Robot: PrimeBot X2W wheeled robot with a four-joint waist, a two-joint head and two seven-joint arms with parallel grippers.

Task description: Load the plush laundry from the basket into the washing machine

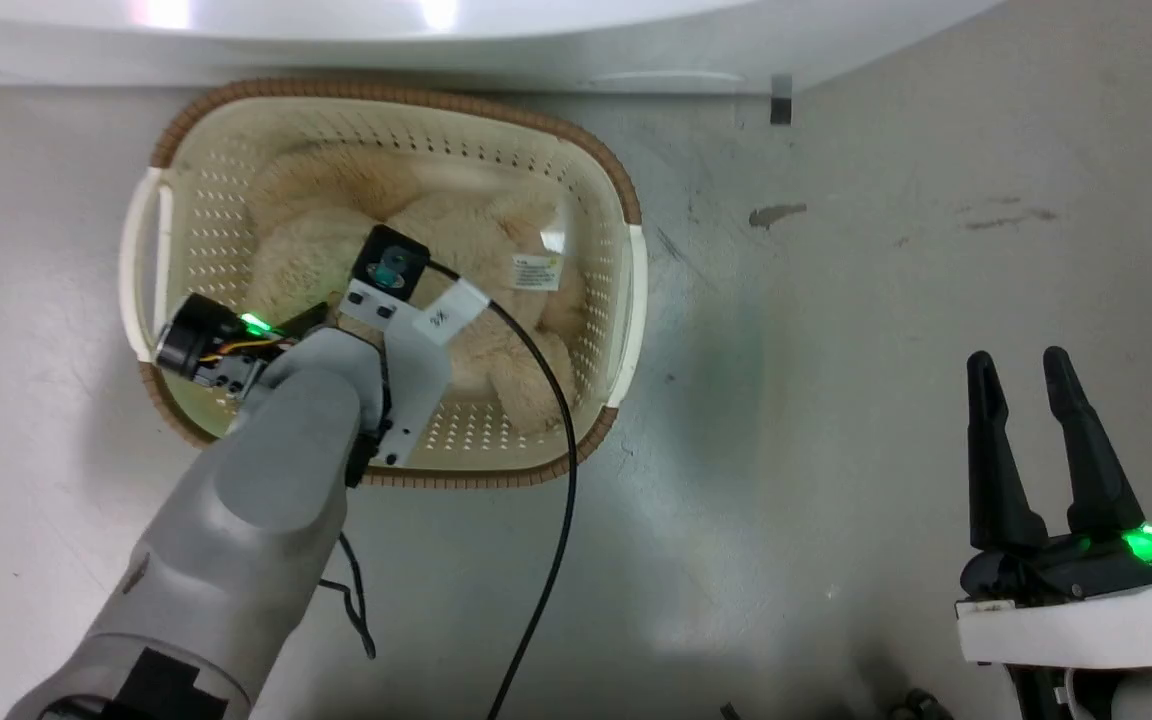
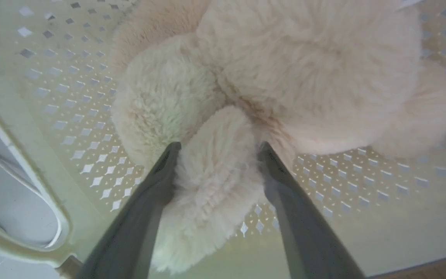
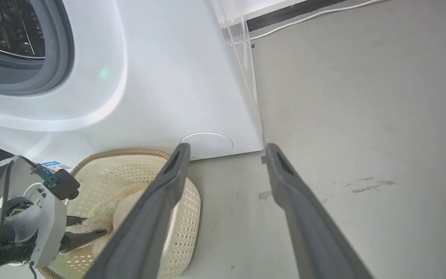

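The cream basket (image 1: 626, 185) stands on the floor just in front of the white washing machine (image 1: 436, 40), and the fluffy beige plush laundry (image 1: 476, 250) lies inside it. My left arm reaches down into the basket. My left gripper (image 2: 217, 149) is open, its two fingers astride a shaggy limb of the plush laundry (image 2: 215, 182) near the perforated basket wall (image 2: 72, 128). My right gripper (image 1: 1018, 358) hovers open and empty over the floor to the right of the basket. The right wrist view shows the washing machine's grey gasket and drum (image 3: 10, 38), with my right gripper (image 3: 227, 147) below.
A black cable (image 1: 561, 480) runs from my left wrist across the grey floor (image 1: 836, 300). The basket's white handle (image 2: 21, 217) is to the left of my left fingers. A white cord (image 3: 304, 21) lies along the far wall beside the washer.
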